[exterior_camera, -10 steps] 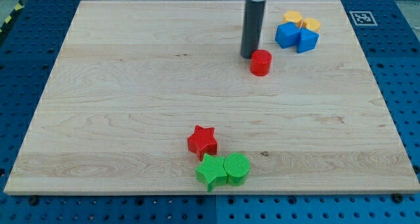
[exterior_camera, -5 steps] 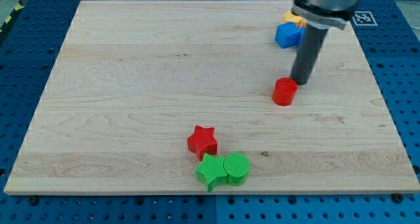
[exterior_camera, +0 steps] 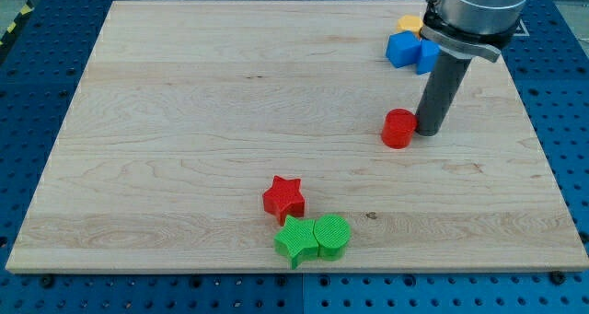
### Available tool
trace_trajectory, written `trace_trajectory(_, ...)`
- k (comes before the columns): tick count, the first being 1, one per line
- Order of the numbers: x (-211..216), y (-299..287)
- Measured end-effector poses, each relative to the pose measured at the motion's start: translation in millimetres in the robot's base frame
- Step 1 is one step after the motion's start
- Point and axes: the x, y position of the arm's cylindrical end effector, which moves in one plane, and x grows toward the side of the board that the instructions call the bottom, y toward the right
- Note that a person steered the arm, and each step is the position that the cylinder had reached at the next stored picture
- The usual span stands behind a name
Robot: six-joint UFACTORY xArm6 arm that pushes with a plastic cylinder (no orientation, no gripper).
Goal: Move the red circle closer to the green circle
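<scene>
Mid-push: our tip, clawless, touches red circle rightside; next, shove toward green circle.

My tip just right of red circle.

Rod hides part of blue blocks, yellow block

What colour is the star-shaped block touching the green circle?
Green; the green star sits against the green circle, clearest in the camera view.
</scene>
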Motion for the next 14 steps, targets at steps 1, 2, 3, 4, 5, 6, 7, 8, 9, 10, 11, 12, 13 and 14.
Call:
trace_trajectory(1, 0, -4)
trace_trajectory(2, -4, -20)
trace_trajectory(3, -27, -40)
trace_trajectory(4, -17, -51)
trace_trajectory(5, 8, -51)
trace_trajectory(6, 19, -52)
trace_trajectory(7, 33, -59)
trace_trajectory(8, 43, -70)
trace_trajectory(9, 44, -72)
trace_trajectory(10, 37, -78)
trace_trajectory(11, 26, -78)
trace_trajectory(12, 23, -84)
trace_trajectory(13, 33, -84)
trace_trajectory(14, 34, -84)
